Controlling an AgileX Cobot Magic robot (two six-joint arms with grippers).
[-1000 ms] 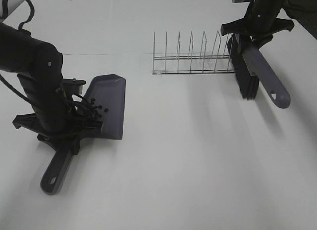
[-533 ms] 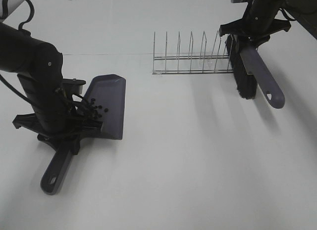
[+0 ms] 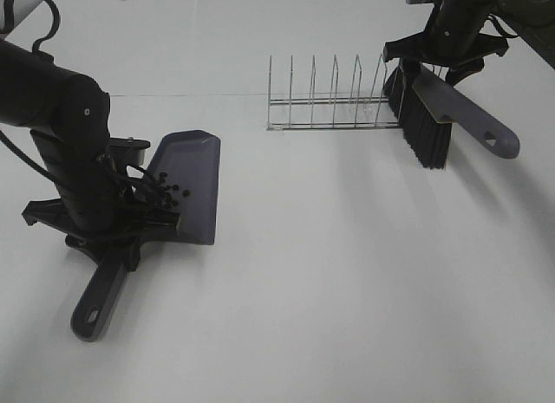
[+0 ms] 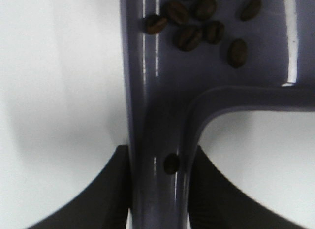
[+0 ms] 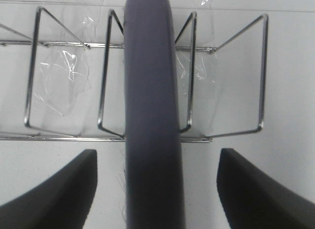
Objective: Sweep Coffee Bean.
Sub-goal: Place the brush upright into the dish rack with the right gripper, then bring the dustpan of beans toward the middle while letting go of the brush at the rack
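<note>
A grey dustpan lies on the white table at the left. Several coffee beans sit inside it near the handle, and they also show in the left wrist view. My left gripper is shut on the dustpan handle. My right gripper is open at the far right. Its fingers stand on either side of the brush handle with table showing in the gaps. The brush has its black bristles pointing down beside the rack's right end. Its handle slants right.
A wire plate rack stands at the back middle, taped to the table, right next to the brush. White tabletop lies between the dustpan and the rack and toward the front.
The brush handle has swung up and to the right, from pointing toward the front to slanting sideways. The bristles stay by the rack's end. The left arm and dustpan have not moved.
</note>
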